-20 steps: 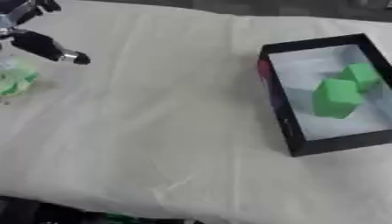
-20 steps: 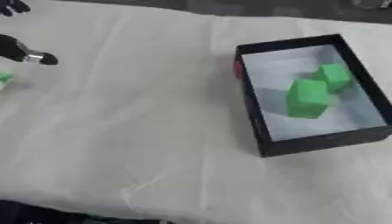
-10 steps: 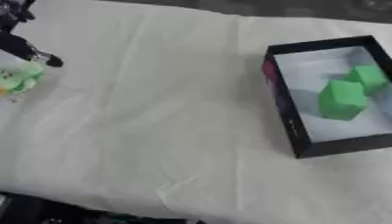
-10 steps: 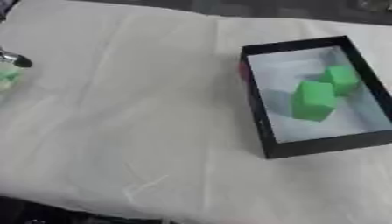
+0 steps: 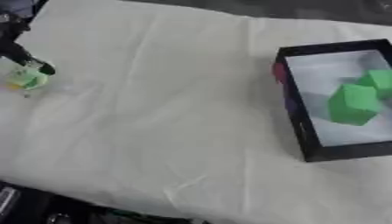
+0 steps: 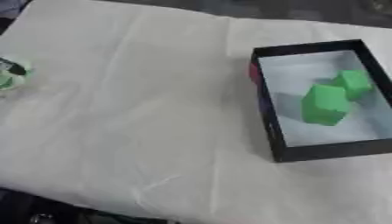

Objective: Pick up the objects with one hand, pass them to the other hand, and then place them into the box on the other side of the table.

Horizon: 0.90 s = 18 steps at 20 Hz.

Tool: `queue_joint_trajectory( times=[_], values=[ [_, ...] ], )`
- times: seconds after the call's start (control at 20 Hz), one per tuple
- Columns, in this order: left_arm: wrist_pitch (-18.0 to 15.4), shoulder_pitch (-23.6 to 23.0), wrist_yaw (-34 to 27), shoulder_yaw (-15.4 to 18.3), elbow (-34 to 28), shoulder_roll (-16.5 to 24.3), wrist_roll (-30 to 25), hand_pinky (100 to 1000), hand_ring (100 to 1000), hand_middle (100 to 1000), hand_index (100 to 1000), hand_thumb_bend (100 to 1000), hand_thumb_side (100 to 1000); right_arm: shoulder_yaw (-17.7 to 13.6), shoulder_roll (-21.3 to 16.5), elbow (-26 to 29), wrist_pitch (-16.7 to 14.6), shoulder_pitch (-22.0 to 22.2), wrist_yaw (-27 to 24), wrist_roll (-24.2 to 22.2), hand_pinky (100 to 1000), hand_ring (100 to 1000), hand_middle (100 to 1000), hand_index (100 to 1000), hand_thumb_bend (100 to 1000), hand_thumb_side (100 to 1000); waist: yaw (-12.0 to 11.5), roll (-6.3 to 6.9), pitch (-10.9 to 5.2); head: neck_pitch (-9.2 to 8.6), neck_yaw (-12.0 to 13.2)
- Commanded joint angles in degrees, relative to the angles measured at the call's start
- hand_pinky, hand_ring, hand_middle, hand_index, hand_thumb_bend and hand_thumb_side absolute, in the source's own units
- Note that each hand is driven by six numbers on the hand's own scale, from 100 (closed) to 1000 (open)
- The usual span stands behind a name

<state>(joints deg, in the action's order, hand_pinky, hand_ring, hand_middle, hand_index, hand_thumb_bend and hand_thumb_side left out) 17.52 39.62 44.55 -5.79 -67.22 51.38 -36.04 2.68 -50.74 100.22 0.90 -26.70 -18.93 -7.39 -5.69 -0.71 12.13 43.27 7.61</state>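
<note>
A cream cloth-covered table (image 5: 168, 113) fills nearly the whole frame, creased and running askew, with a dark strip showing along the lower left edge. At the right side sits the black box (image 5: 295, 109), a rectangular tray with dark walls and a pale floor, its long side running from upper right toward lower right. Inside it lie two green blocks: the larger green block (image 5: 354, 104) near the middle of the floor, and a smaller green block (image 5: 377, 81) just beside it toward the upper right, the two touching or nearly so. A small reddish patch shows on the outside of the box's left wall. At the far left edge of the frame, the left hand (image 5: 19, 52) reaches down from the upper left corner, black fingers pointing at a small green object (image 5: 27, 79) lying on the cloth. The fingertip sits just at this object; whether the fingers close round it cannot be made out. The right hand is not in either view.
</note>
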Motion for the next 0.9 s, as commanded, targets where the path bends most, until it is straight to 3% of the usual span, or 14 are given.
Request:
queue_joint_trajectory(
  times=[0.05,0.25,0.9],
  values=[
    [0.2,1.5,2.0,1.3,2.1,2.4,-0.3,854,863,818,891,839,330,-1.0,-2.3,0.2,0.0,-0.6,0.3,0.0,995,1000,1000,1000,100,470,0.1,0.75,-0.19,-0.64,0.7],
    [0.0,2.4,3.4,1.9,5.6,1.7,-0.5,857,864,820,891,796,280,-0.9,-2.2,0.3,-0.2,-0.6,0.6,0.0,995,1000,1000,1000,100,470,0.3,0.51,-0.04,-0.84,1.0],
    [1.5,4.8,5.9,4.0,13.7,-0.2,-0.6,856,865,824,889,721,257,-0.6,-0.9,-0.1,-0.1,-0.4,2.1,-0.6,995,1000,1000,1000,100,470,0.8,-0.06,1.08,-1.45,1.4]
  ],
)
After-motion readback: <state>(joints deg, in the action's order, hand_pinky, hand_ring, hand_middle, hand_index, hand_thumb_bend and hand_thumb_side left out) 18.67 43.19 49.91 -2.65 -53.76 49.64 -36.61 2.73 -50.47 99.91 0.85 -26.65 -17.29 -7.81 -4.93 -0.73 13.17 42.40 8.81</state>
